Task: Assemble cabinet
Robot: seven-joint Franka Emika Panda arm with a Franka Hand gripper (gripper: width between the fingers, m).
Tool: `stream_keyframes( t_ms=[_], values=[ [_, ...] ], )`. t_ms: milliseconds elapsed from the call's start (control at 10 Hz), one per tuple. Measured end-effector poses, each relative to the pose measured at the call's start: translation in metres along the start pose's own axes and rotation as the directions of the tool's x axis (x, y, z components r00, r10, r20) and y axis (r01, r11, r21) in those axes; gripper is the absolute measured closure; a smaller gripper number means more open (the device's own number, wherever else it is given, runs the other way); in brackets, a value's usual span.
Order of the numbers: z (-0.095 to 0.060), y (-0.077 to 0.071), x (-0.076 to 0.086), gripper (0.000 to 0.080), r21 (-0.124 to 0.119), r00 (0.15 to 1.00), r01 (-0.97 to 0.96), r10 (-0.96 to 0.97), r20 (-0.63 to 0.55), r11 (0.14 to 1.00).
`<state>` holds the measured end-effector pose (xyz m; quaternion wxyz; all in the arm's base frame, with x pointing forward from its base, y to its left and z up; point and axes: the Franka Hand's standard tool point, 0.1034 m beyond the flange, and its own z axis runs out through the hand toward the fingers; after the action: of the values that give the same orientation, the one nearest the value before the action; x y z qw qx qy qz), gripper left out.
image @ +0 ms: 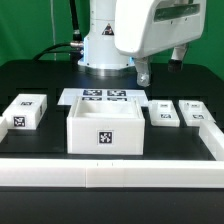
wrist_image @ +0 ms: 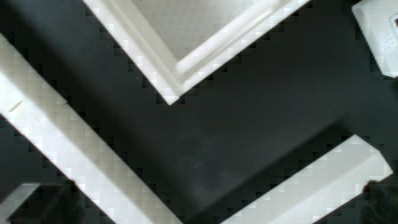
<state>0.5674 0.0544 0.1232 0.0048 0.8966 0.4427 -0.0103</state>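
Cabinet with open side up, just beside the marker board; gripper high above, wide open, empty.

The black table carries the cabinet, marker board, and three small white blocks.

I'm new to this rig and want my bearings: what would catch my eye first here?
The cabinet, a big white box with a tag on its front, sits mid-way across the black table, just in front of the marker board. Behind it rises the white arm, its gripper hanging open and empty toward the exterior view's right, where two small tagged blocks lie. A white rail runs along the near edge.
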Motion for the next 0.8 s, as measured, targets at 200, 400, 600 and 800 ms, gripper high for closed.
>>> stream_keyframes(
  t_ms=[200, 400, 600, 800],
  values=[
    [0.0, 0.0, 0.0, 0.0001, 0.0, 1.0, 0.0, 0.0, 0.0, 1.0],
    [0.0, 0.0, 0.0, 0.0001, 0.0, 1.0, 0.0, 0.0, 0.0, 1.0],
    [0.0, 0.0, -0.001, 0.0001, -0.003, 1.0, 0.018, -0.018, -0.002, 1.0],
    [0.005, -0.003, -0.012, 0.0001, -0.048, 0.981, 0.191, -0.192, -0.011, 0.98]
  ],
)
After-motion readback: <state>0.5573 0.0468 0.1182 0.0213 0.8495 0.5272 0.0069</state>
